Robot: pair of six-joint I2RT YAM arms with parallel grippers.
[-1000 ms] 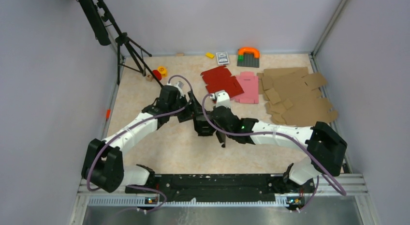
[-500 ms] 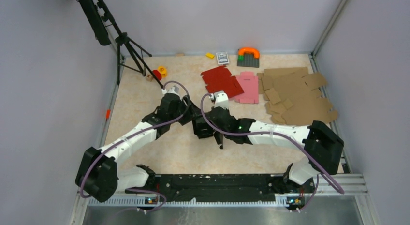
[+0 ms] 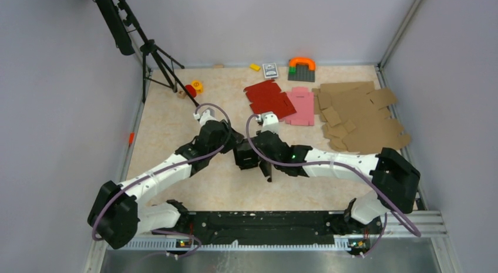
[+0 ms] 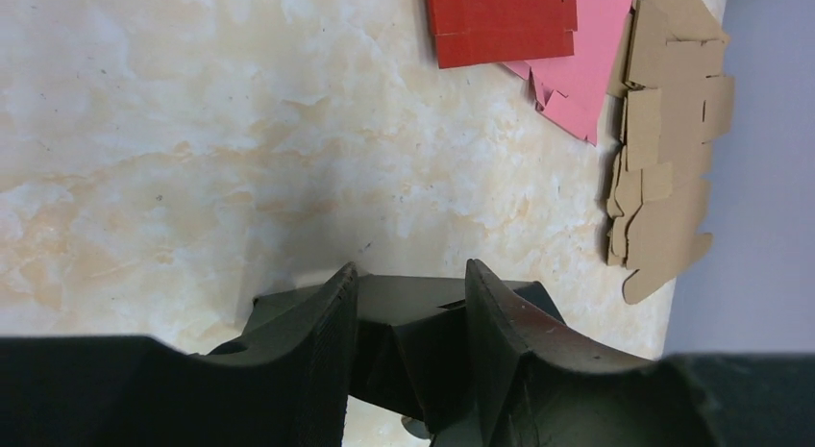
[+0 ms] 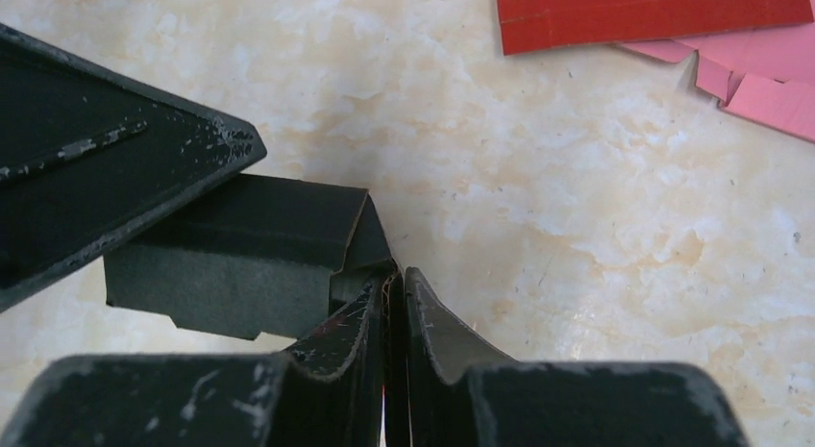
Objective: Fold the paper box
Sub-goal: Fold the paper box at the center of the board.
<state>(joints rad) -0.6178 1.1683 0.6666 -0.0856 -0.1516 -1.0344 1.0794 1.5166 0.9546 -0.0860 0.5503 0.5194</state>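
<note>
Left gripper [image 4: 411,274] straddles paper box [image 5: 240,255] — right gripper [image 5: 392,279] touching

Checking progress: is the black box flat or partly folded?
Partly folded: the black box shows raised walls and a creased corner, unlike the flat red blank.

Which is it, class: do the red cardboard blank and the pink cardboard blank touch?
Touching. The left wrist view shows the red blank lying over an edge of the pink blank.

left gripper [image 4: 410,271] astride paper box [image 4: 423,310], red blank [image 4: 500,24] beyond
</note>
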